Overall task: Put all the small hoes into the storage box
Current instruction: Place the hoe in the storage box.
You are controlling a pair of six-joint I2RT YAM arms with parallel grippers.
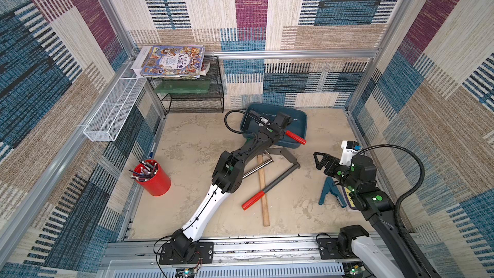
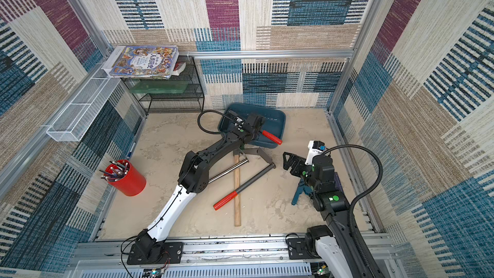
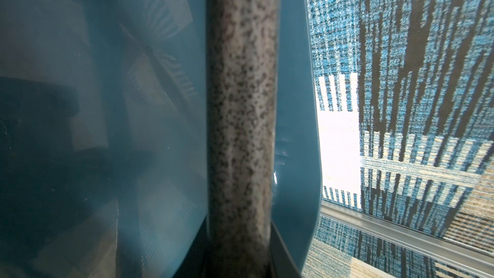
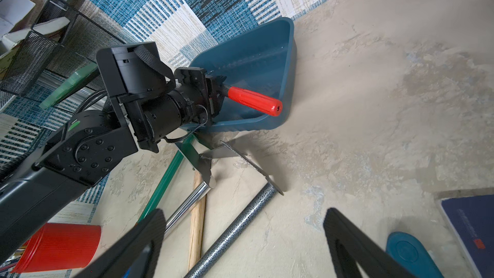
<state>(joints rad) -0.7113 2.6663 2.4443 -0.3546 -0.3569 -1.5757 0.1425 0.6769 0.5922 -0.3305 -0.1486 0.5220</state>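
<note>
Hoe (image 3: pixel 240 129) shaft is filling left wrist view; my left gripper (image 4: pixel 217 88) is pinching it beside red grip (image 4: pixel 254 100), holding it over box (image 4: pixel 291 49) so head, I judge, lands inside. Right gripper (image 1: pixel 318 161) is hanging spread, well apart.

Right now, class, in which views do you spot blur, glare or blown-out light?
Left wrist view: the small hoe's shaft is blurred; a wall patch is blown out white; the storage box shows glossy reflections. Right wrist view: the right gripper's fingers are soft.

The picture book (image 1: pixel 171 61) atop the black wire rack (image 1: pixel 195 97) shows large Chinese characters, seemingly 人类简史.
</note>
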